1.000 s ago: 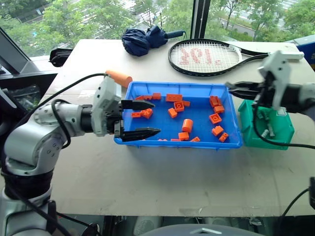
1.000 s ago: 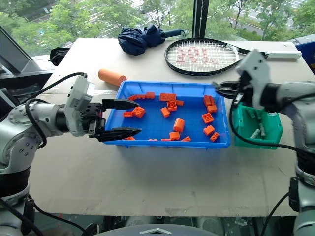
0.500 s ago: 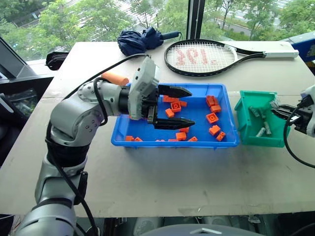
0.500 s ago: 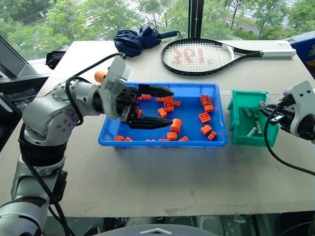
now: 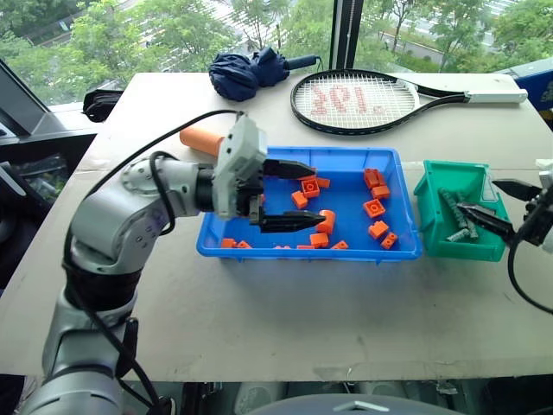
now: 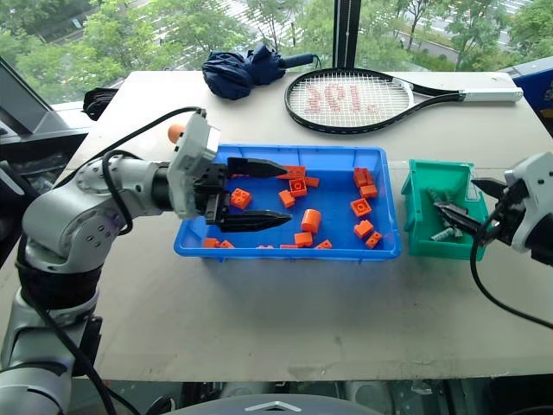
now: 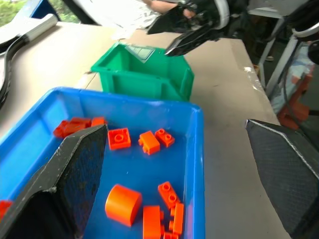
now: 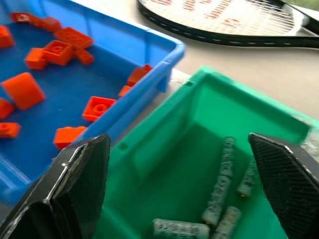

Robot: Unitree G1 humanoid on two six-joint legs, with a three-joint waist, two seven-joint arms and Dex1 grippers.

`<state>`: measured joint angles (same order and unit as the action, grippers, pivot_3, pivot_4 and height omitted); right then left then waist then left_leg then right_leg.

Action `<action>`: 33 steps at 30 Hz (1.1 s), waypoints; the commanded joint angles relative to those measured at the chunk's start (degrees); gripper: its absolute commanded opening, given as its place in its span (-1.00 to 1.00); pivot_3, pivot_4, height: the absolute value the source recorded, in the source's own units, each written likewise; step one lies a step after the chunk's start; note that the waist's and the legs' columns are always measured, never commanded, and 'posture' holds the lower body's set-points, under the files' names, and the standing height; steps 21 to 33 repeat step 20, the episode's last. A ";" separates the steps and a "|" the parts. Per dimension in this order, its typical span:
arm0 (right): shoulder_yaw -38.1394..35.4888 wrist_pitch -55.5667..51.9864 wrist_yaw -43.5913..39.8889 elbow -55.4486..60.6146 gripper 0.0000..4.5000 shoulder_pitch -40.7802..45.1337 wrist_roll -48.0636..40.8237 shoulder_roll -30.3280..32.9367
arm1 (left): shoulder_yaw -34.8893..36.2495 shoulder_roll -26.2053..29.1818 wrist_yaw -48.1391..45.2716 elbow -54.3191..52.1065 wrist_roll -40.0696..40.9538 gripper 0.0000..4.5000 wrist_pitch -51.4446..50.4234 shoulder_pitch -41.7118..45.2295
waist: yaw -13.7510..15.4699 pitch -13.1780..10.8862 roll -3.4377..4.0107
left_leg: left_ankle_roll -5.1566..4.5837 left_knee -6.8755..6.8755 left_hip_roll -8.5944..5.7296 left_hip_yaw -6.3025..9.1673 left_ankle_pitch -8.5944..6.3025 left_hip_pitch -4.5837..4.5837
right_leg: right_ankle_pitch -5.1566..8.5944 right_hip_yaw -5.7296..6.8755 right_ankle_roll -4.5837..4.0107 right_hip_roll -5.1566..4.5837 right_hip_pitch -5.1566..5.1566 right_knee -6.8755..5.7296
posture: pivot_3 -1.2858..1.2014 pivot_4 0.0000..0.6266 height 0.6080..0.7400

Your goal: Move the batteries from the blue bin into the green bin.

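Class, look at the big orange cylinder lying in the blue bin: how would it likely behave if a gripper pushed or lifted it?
The orange cylinder lies on its rounded side, so a push would probably make it roll across the blue bin until a brick stops it. It looks like smooth plastic, so probably stiff, light and a little slippery.

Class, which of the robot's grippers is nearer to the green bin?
Right. The right gripper hangs open at the green bin; the left gripper is open over the blue bin.
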<state>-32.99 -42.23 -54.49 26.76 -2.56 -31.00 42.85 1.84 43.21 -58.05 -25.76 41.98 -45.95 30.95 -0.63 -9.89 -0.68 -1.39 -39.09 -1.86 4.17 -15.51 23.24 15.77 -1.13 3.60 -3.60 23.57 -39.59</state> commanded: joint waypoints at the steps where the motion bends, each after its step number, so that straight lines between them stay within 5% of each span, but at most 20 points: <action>1: -1.90 7.64 -6.02 2.50 0.97 -8.31 -0.76 -0.29 | 3.78 0.08 4.15 -7.75 1.48 1.00 0.51 -7.07 | 0.18 0.00 0.01 | 0.00 0.00 -0.01 0.00 0.00 -0.01 | 0.00 -0.04 0.00 -0.03 -0.05 0.03 | 0.03 -0.52 1.00; 8: -1.82 23.27 -16.95 -4.11 0.97 -20.25 -1.84 -3.86 | 7.52 -3.61 9.48 -15.86 -3.83 1.00 9.35 -31.65 | 0.04 0.09 0.09 | -0.08 0.19 0.09 0.07 -0.07 -0.71 | -0.03 0.00 -0.03 -0.24 -0.84 0.67 | 0.03 -0.52 1.00; 16: 2.85 34.75 -20.82 -16.77 0.97 -19.13 0.48 -5.92 | 5.09 -4.81 7.29 -8.43 -19.89 1.00 31.14 -54.74 | 0.56 0.33 0.43 | -0.08 0.85 0.12 -0.18 -0.09 -1.46 | 0.00 -0.14 -0.11 -0.38 -1.44 1.11 | 0.03 -0.52 1.00; 33: 4.39 37.81 -21.82 -18.68 0.97 -19.82 0.97 -5.05 | 3.71 -5.76 6.86 -6.64 -21.99 1.00 36.21 -58.35 | 1.07 0.38 0.59 | -0.16 0.91 0.11 -0.21 -0.14 -1.43 | 0.09 -0.12 -0.29 -0.42 -1.53 1.42 | 0.03 -0.52 1.00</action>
